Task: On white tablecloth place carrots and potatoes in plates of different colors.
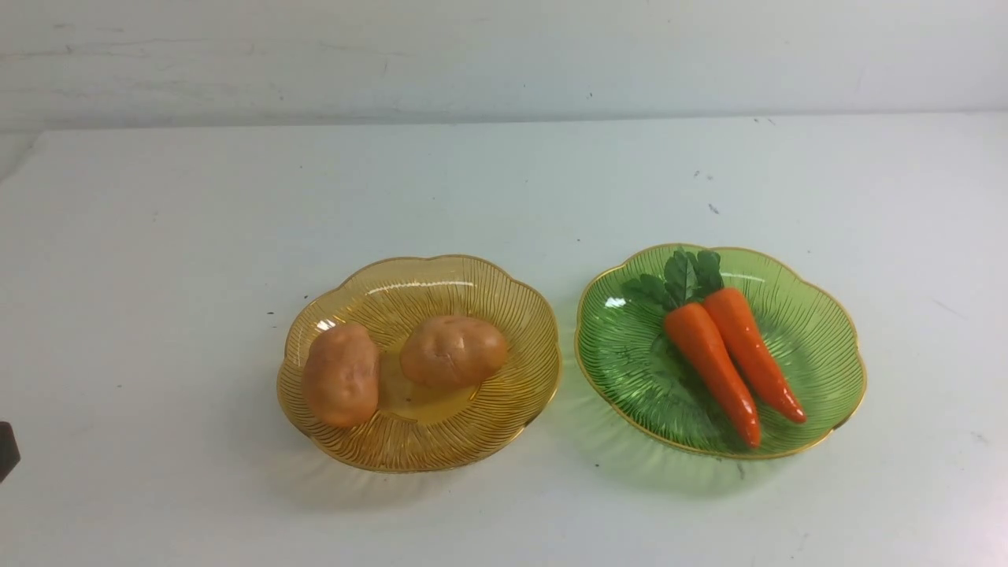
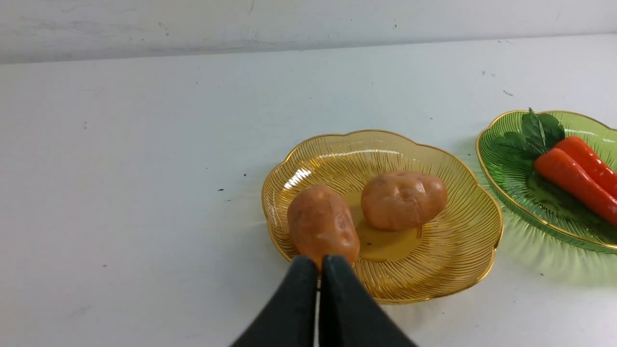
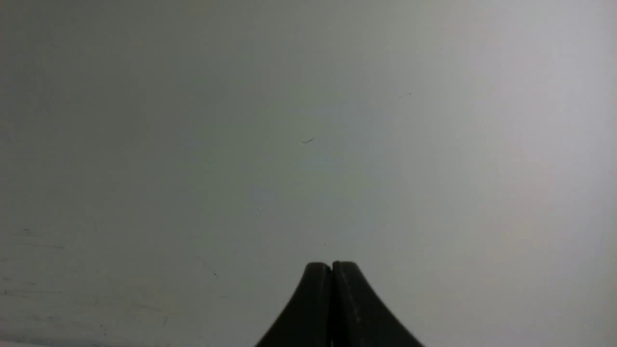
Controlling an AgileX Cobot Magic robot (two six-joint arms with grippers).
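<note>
On the white tablecloth stand two ribbed plates with gold rims. The amber plate holds two tan potatoes. Two orange carrots with green leaf tops lie side by side in the green plate. In the left wrist view my left gripper is shut and holds nothing, its black tips hovering high above the table, well away from the amber plate. My right gripper is shut and empty, facing the wall; it is outside the front view.
A pale wall rises behind the table's far edge. A dark piece of the left arm shows at the front view's left border. Small dark specks dot the cloth behind the green plate.
</note>
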